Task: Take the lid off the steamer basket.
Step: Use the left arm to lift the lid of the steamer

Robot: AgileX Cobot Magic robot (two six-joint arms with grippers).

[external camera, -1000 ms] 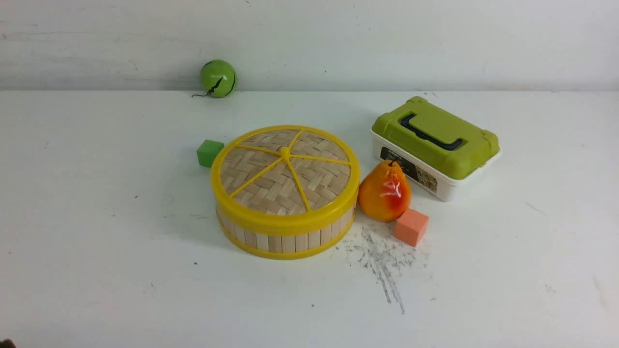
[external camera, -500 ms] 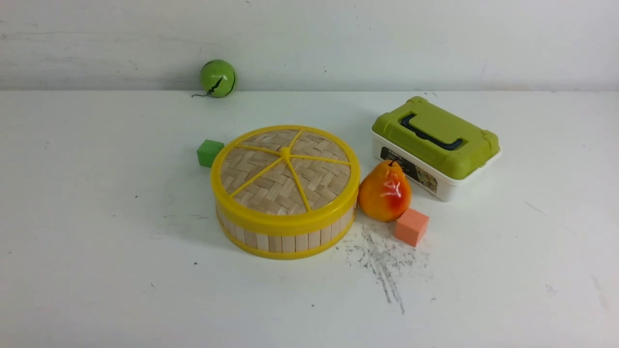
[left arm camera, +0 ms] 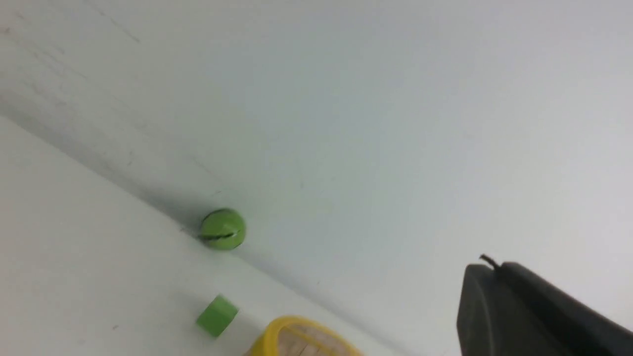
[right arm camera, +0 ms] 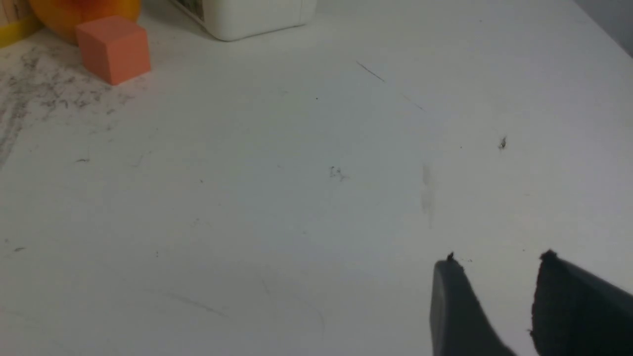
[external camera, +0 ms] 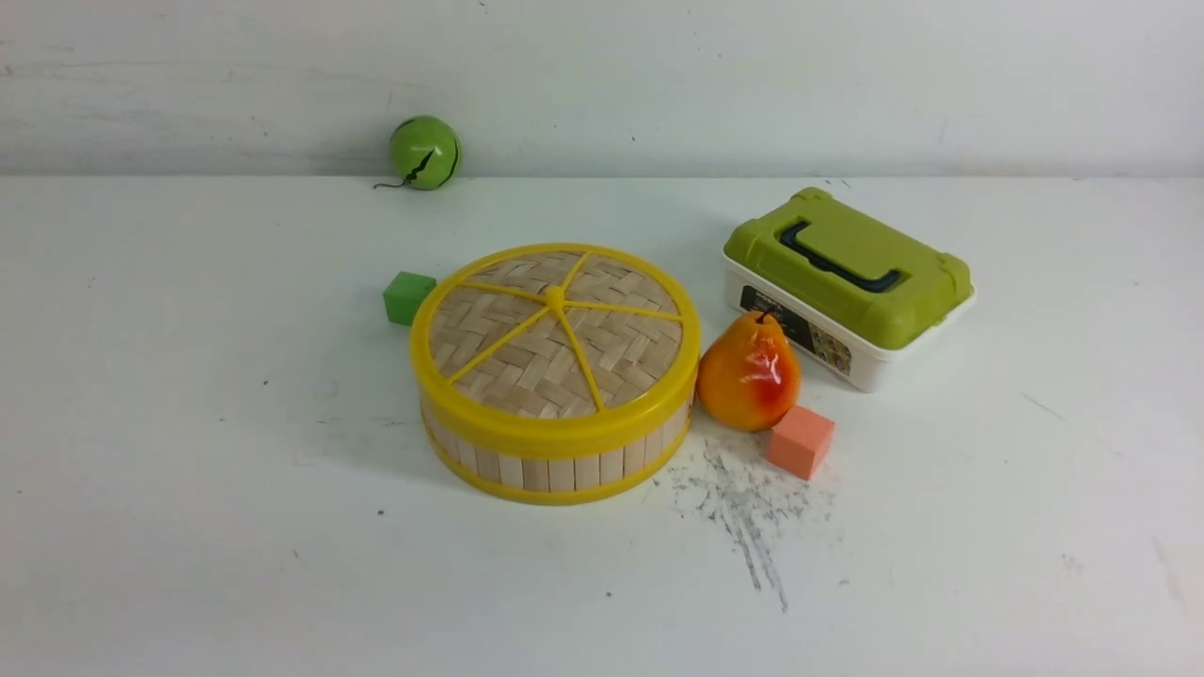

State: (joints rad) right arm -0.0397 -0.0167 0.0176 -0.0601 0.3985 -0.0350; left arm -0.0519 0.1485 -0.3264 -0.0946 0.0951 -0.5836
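Yellow-rimmed and woven of bamboo, the lid (external camera: 555,329) sits seated on the steamer basket (external camera: 555,467) in the front view. Its five yellow spokes run out from a hub, and the pair stands near the middle of the white table (external camera: 188,423). A green cube (external camera: 407,297) lies just beside the basket's far left edge. A pear (external camera: 748,376) stands just beside the basket on the right, with an orange cube (external camera: 800,442) close in front of the pear. Behind the pear sits a white box (external camera: 875,367) with an olive-green cover (external camera: 847,268) and a dark handle. A green ball (external camera: 424,152) rests at the far edge against the wall (external camera: 752,85). Grey scuff marks (external camera: 743,508) streak the tabletop in front of the pear.

From the left wrist, the left gripper (left arm camera: 487,277) shows as one dark block at the picture's edge. Its fingers are closed together with nothing in them, well apart from the basket. The ball, the green cube and a slice of the lid's yellow rim lie beyond it.

From the right wrist, the right gripper (right arm camera: 498,257) hangs over bare tabletop. Its two dark fingertips (right arm camera: 452,296) stand apart with nothing between them. The orange cube, the pear's base and a corner of the white box are well away from it.
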